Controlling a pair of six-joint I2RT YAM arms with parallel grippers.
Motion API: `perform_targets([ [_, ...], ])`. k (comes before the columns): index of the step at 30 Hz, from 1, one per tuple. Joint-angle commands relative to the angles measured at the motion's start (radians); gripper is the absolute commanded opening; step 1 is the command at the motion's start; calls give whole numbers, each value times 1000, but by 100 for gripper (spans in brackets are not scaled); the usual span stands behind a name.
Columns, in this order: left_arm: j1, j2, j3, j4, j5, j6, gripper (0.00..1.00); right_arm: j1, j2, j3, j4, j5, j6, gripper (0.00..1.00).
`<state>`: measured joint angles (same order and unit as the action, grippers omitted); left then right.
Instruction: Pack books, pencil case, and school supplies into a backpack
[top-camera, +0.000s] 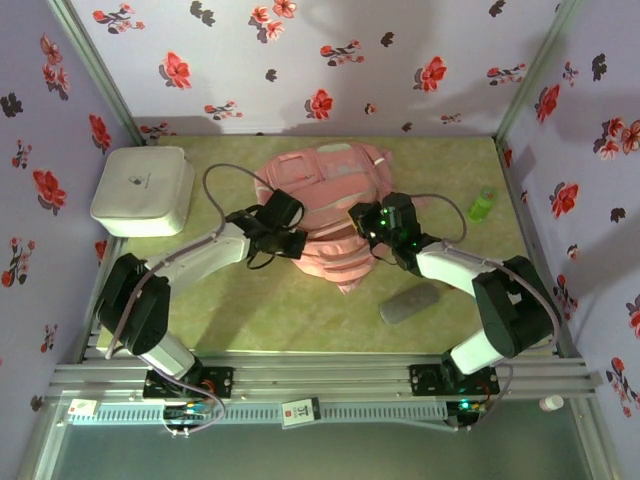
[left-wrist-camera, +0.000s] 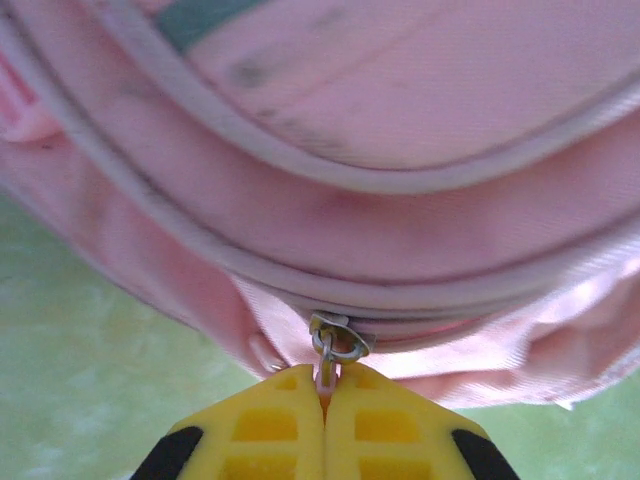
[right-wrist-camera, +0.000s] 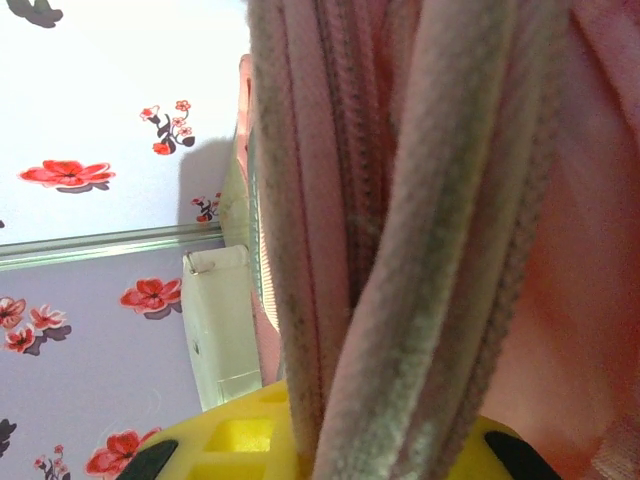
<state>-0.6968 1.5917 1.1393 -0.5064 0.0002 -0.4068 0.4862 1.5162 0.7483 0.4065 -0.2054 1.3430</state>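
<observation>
The pink backpack (top-camera: 325, 195) lies in the middle of the green table. My left gripper (top-camera: 290, 242) is at its near left edge, its yellow fingers (left-wrist-camera: 270, 430) shut on the pink pull tab of the metal zipper slider (left-wrist-camera: 338, 340) on the backpack (left-wrist-camera: 400, 110). My right gripper (top-camera: 374, 236) is at the near right edge, its fingers (right-wrist-camera: 230, 440) closed on the piped rim of the backpack (right-wrist-camera: 420, 250), with the fabric bands running between them. The grey pencil case (top-camera: 410, 302) lies on the table in front of the right arm. The books are out of view.
A white rounded box (top-camera: 145, 190) stands at the back left and also appears as the white box (right-wrist-camera: 220, 320) in the right wrist view. A small green object (top-camera: 483, 203) lies at the back right. Flowered walls close the table on three sides.
</observation>
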Motion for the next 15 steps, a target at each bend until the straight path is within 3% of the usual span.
perform_targets([
  [1, 58, -8, 4, -63, -76, 44, 0, -36, -29, 37, -49, 84, -41, 15],
  [9, 141, 34, 18, 59, -80, 247, 0, -62, -69, 52, -194, 100, -55, 13],
  [15, 205, 88, 60, 171, -78, 327, 0, -70, -45, 107, -233, 41, -98, 13],
])
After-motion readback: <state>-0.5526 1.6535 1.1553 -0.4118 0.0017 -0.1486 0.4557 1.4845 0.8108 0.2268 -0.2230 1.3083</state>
